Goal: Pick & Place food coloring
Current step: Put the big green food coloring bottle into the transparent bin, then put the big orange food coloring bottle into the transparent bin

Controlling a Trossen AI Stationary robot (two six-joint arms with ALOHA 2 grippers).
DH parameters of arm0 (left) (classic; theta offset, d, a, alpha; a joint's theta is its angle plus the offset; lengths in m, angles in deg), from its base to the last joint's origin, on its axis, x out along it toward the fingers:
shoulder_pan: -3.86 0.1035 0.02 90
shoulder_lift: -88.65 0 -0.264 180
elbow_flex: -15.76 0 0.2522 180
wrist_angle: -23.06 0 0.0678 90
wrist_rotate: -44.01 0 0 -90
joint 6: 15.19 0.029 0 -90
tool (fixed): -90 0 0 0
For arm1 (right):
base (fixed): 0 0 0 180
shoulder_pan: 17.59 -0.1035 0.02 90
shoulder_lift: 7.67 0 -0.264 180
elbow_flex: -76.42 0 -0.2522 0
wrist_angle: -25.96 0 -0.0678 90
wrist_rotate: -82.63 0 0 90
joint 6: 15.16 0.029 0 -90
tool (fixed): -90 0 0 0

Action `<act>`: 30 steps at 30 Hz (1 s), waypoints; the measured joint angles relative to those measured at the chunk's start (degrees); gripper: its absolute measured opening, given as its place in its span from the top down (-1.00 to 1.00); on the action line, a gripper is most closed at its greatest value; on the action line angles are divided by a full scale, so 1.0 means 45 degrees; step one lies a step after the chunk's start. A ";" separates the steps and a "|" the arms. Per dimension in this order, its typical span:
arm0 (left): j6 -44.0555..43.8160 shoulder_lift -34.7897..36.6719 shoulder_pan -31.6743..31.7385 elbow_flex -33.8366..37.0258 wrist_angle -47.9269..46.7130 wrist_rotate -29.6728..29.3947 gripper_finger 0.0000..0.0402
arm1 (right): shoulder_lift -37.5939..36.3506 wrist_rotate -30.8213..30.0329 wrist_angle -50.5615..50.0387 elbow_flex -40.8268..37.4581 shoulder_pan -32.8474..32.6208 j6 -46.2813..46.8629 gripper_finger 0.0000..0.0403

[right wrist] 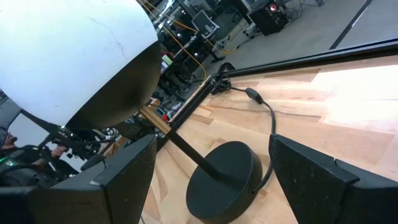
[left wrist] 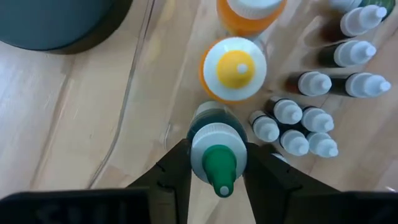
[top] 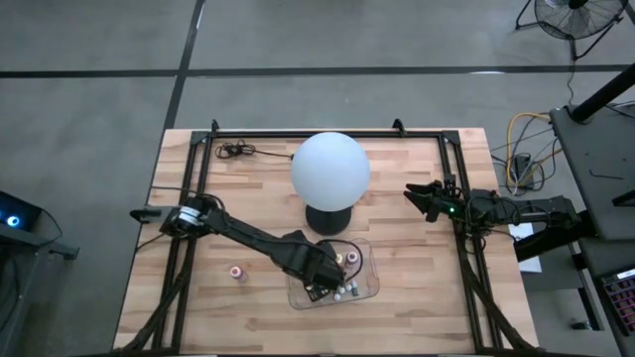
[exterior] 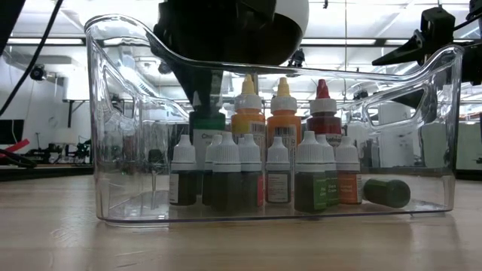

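The food coloring stands as a group of small bottles in a clear plastic tray (top: 367,288) at the table's near middle. Tall ones, yellow (exterior: 248,113), orange (exterior: 283,113) and red (exterior: 324,113), stand behind a row of tiny white-capped ones (exterior: 277,177). My left gripper (left wrist: 217,152) reaches down into the tray (exterior: 452,113), shut on a green-tipped bottle (exterior: 207,128). One dark green bottle (exterior: 388,192) lies on its side on the tray floor. A pink bottle (top: 236,271) stands on the table left of the tray. My right gripper (top: 415,196) waits open at the right. My left gripper pinches the green-tipped bottle by its white cap (left wrist: 198,152), one finger on each side. The fingers (left wrist: 171,177) come from above, pointing down. The bottle stands upright below them, next to the yellow-capped bottle (left wrist: 234,68). The small bottles in front hide its bottom.
A lamp with a white globe (top: 329,167) and a round black base (top: 329,220) stands just behind the tray, its cord (top: 238,151) running to the far left. A black frame (top: 298,134) borders the table. Bare wood lies left and right of the tray.
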 joint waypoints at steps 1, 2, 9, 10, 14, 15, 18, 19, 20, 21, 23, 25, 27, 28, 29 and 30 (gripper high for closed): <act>0.0006 0.0000 0.0009 0.0010 -0.0005 0.0000 0.50 | 0.0000 0.0000 0.0003 -0.0002 0.0003 0.0004 -0.50; 0.0043 0.0013 0.0009 0.0011 -0.0005 0.0006 0.49 | 0.0000 0.0000 0.0005 -0.0004 0.0004 0.0003 -0.50; 0.0176 0.0059 0.0019 0.0006 -0.0083 0.0078 0.40 | 0.0000 0.0000 0.0000 0.0000 0.0005 0.0000 -0.50; 0.0177 0.0068 0.0019 -0.0008 -0.0087 0.0073 0.38 | 0.0000 0.0000 0.0000 -0.0002 0.0000 0.0002 -0.50; 0.0249 0.0119 0.0019 -0.0085 -0.0116 0.0062 0.25 | 0.0000 0.0000 0.0001 -0.0004 0.0001 -0.0001 -0.50; 0.0330 0.0167 0.0019 -0.0098 -0.0138 0.0039 0.20 | 0.0000 0.0000 0.0002 -0.0001 0.0004 0.0004 -0.50; 0.0457 0.0383 0.0009 -0.0110 -0.0198 -0.0063 0.02 | 0.0000 0.0000 0.0004 0.0000 0.0004 0.0004 -0.50; 0.0478 0.0499 -0.0005 -0.0110 -0.0256 -0.0058 -0.05 | 0.0000 0.0000 0.0000 -0.0005 0.0000 0.0004 -0.50; 0.0483 0.0557 -0.0015 -0.0110 -0.0329 -0.0054 -0.12 | 0.0000 0.0000 0.0002 0.0000 0.0000 0.0003 -0.50; 0.0518 0.0635 -0.0015 -0.0110 -0.0336 -0.0015 -0.19 | 0.0000 0.0000 0.0005 -0.0004 0.0004 0.0000 -0.50; 0.0637 0.0808 -0.0029 -0.0110 -0.0378 0.0016 -0.32 | 0.0000 0.0007 0.0000 0.0000 0.0000 0.0002 -0.50; 0.0538 0.0995 -0.0034 -0.0110 -0.0466 0.0140 -0.43 | 0.0000 -0.0002 0.0005 -0.0002 0.0003 0.0003 -0.50; 0.0435 0.1203 -0.0034 -0.0110 -0.0518 0.0386 -0.51 | 0.0000 0.0000 0.0000 0.0000 0.0000 0.0004 -0.50; 0.0383 0.1298 -0.0034 -0.0110 -0.0552 0.0534 -0.53 | 0.0000 -0.0005 0.0005 0.0000 0.0005 0.0004 -0.50; 0.0336 0.1401 -0.0034 -0.0110 -0.0537 0.0777 -0.55 | 0.0000 0.0004 0.0005 0.0000 0.0001 0.0002 -0.50; 0.0310 0.1507 -0.0038 -0.0110 -0.0528 0.0994 -0.56 | 0.0000 0.0006 0.0000 -0.0003 0.0000 0.0003 -0.50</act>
